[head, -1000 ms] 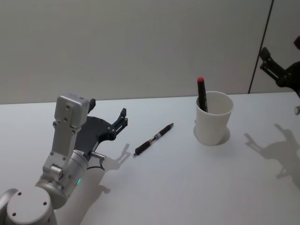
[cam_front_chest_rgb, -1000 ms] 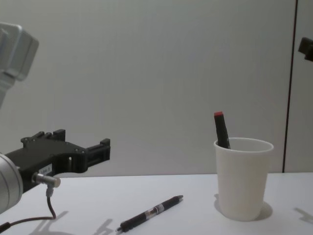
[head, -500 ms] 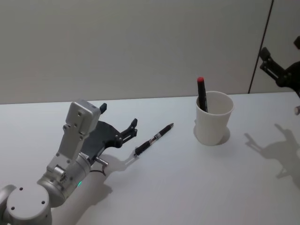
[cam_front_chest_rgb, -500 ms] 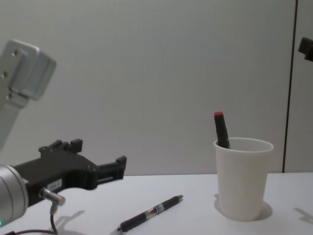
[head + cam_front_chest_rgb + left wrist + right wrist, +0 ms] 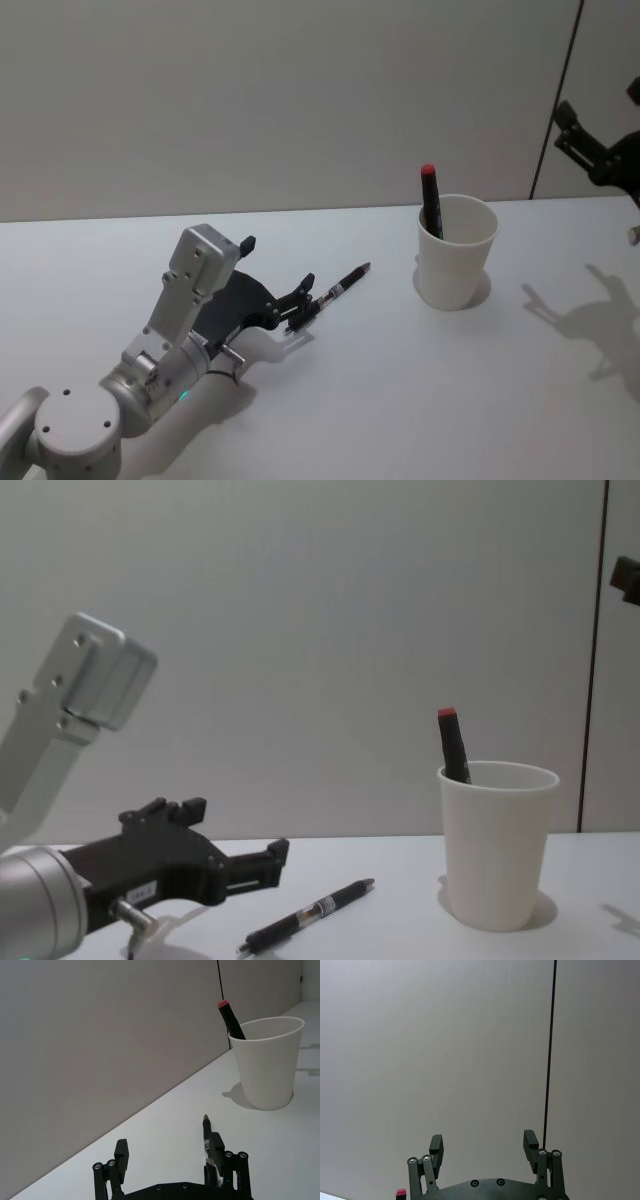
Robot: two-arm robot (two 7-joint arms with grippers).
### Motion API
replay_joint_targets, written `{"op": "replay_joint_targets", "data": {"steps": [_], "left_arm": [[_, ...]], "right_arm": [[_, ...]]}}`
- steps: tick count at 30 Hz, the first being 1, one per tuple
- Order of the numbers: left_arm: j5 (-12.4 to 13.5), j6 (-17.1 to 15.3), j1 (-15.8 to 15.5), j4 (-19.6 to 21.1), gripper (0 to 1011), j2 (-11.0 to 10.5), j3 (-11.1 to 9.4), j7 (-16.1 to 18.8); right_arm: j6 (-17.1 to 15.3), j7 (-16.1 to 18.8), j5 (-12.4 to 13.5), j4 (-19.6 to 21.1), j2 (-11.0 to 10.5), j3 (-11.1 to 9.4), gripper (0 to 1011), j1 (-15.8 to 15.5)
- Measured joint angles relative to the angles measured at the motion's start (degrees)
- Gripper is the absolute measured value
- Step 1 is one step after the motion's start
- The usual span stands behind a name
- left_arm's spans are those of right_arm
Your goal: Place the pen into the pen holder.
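Note:
A black pen [image 5: 335, 289] lies slanted on the white table [image 5: 400, 380], left of the pen holder [image 5: 457, 251], a white paper cup with a red-capped marker [image 5: 430, 203] standing in it. My left gripper [image 5: 277, 264] is open and low over the pen's near end. In the left wrist view the pen [image 5: 206, 1131] runs just past one finger [image 5: 216, 1144], not gripped, with the pen holder [image 5: 268, 1062] beyond. The chest view shows the left gripper [image 5: 235, 832] just left of the pen [image 5: 310, 914]. My right gripper [image 5: 483, 1143] is open and raised at the far right [image 5: 600, 150].
A plain grey wall stands behind the table, with a dark vertical seam at the right. Shadows of the right arm fall on the table right of the cup [image 5: 495, 845].
My left arm has moved forward, to the right and down, bringing its open gripper from well left of the pen to the pen's near end. Pen, cup and right arm are unmoved.

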State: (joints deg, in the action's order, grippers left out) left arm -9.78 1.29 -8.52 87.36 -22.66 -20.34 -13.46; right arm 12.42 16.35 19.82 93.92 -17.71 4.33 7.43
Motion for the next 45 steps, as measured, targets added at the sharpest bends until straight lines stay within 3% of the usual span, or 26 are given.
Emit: {"op": "replay_joint_targets", "data": {"steps": [10, 28, 45], "left_arm": [[0.56, -2.12, -1.8, -3.07, 1001, 1.54, -0.49, -1.88], [0.28, -10.24, -2.58, -3.89, 1001, 2.11, -0.95, -5.37], [1.18, -12.13, -2.52, -3.77, 1001, 2.38, -1.23, -4.97]], "right_arm": [[0.0, 0.0, 0.0, 0.0, 0.0, 0.0, 1002, 0.0], [0.0, 0.0, 0.0, 0.0, 0.0, 0.0, 1002, 0.0], [0.0, 0.0, 0.0, 0.0, 0.0, 0.0, 1002, 0.0]]}}
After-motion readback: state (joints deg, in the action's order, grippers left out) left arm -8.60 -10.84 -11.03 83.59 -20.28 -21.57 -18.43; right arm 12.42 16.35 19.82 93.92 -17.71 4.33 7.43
